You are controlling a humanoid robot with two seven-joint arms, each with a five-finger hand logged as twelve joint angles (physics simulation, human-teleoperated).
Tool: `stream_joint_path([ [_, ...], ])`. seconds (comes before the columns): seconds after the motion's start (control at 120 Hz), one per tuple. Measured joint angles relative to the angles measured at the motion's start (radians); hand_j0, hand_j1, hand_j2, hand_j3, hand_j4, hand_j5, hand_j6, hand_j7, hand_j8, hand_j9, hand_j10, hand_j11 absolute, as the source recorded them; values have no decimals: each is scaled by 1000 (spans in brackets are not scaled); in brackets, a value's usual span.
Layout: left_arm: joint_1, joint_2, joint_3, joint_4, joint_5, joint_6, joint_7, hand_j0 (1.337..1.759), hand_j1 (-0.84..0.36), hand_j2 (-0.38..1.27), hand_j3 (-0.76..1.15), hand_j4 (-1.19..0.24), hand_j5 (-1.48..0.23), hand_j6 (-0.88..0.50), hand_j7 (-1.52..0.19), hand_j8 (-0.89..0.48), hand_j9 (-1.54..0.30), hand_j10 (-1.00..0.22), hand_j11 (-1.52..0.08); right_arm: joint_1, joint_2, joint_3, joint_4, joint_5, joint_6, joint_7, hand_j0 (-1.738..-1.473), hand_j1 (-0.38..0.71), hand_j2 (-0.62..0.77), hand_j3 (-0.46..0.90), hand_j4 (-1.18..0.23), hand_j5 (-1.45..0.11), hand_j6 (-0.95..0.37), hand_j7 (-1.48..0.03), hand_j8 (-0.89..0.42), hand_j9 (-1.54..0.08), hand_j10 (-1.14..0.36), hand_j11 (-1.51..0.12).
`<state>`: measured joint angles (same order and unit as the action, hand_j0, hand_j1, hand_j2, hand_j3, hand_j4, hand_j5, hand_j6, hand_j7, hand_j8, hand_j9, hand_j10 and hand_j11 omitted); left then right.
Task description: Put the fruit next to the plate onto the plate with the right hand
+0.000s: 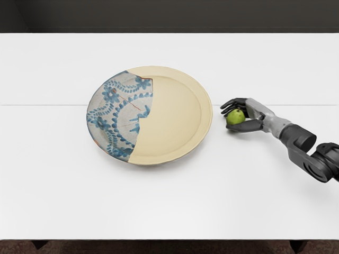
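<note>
On the white table (169,201), your right hand (249,114) is still open around the small round green fruit (235,116), just beside the cream-and-blue ceramic plate (175,114).

A single view, from the head, looks down at a slant across the white bench (169,201), facing from its near edge toward the far one, where a dark strip (169,16) closes the top. It stands at middling range: the bench fills the full width, the plate (175,114) sits near centre, and the right hand (253,112) toward the right edge.
</note>
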<state>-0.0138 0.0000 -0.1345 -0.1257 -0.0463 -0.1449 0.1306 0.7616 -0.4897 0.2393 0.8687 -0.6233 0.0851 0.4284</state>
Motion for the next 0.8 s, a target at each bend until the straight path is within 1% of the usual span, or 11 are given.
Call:
stream_joint_path([
  [0.025,0,0,0,0,0,0,0,1658,348,0,0,-1,-1,-1,-1,-1,-1,-1,-1,0,0,0,-1,0,0,0,-1655,286,-89,0,-573,-749,-578,-748,-450,-767,-587,-477],
  [0.042,0,0,0,0,0,0,0,1658,348,0,0,-1,-1,-1,-1,-1,-1,-1,-1,0,0,0,-1,0,1,1,-1655,294,-88,0,-582,-767,-589,-762,-445,-788,-619,-380],
  [0.083,0,0,0,0,0,0,0,1658,348,0,0,-1,-1,-1,-1,-1,-1,-1,-1,0,0,-1,-2,0,2,1,-1654,308,-49,0,-611,-803,-618,-800,-441,-827,-584,-462],
  [0.092,0,0,0,0,0,0,0,1658,348,0,0,-1,-1,-1,-1,-1,-1,-1,-1,0,0,-1,-2,-1,3,1,-1654,312,-45,0,-614,-815,-624,-807,-436,-840,-622,-367],
  [0.142,0,0,0,0,0,0,0,1658,348,0,0,-1,-1,-1,-1,-1,-1,-1,-1,0,-1,-1,-3,-3,3,2,-1652,330,-19,0,-650,-854,-657,-851,-416,-880,-579,-476],
  [0.15,0,0,0,0,0,0,0,1658,348,0,0,-1,-1,-1,-1,-1,-1,-1,-1,0,-1,-1,-3,-4,4,2,-1652,334,-22,0,-652,-866,-656,-858,-406,-893,-625,-352],
  [0.208,0,0,0,0,0,0,0,1658,348,0,0,-1,-1,-1,-1,-1,-1,-1,-1,1,-1,-1,-3,-8,5,2,-1650,346,-18,-1,-686,-914,-635,-905,-378,-941,-559,-500],
  [0.225,0,0,0,0,0,0,0,1658,348,0,0,-1,-1,-1,-1,-1,-1,-1,-1,1,-1,-1,-3,-9,6,2,-1649,351,-18,-1,-692,-932,-628,-917,-367,-958,-598,-400],
  [0.35,0,0,0,0,0,0,0,1658,348,0,0,-1,-1,-1,-1,-1,-1,-1,-1,7,-10,5,-3,-12,54,-4,-1643,353,-85,-1,-771,-956,-661,-986,-355,-987,-359,-748],
  [0.442,0,0,0,0,0,0,0,1658,348,0,0,-1,-1,-1,-1,-1,-1,-1,-1,10,-25,20,-3,-12,112,-8,-1639,369,-96,0,-794,-991,-696,-1017,-340,-1026,-397,-873],
  [0.8,0,0,0,0,0,0,0,1658,348,0,0,-1,-1,-1,-1,-1,-1,-1,-1,27,-97,128,3,24,373,-16,-1634,386,-93,0,-818,-1054,-746,-1061,-344,-1084,-345,-1079],
])
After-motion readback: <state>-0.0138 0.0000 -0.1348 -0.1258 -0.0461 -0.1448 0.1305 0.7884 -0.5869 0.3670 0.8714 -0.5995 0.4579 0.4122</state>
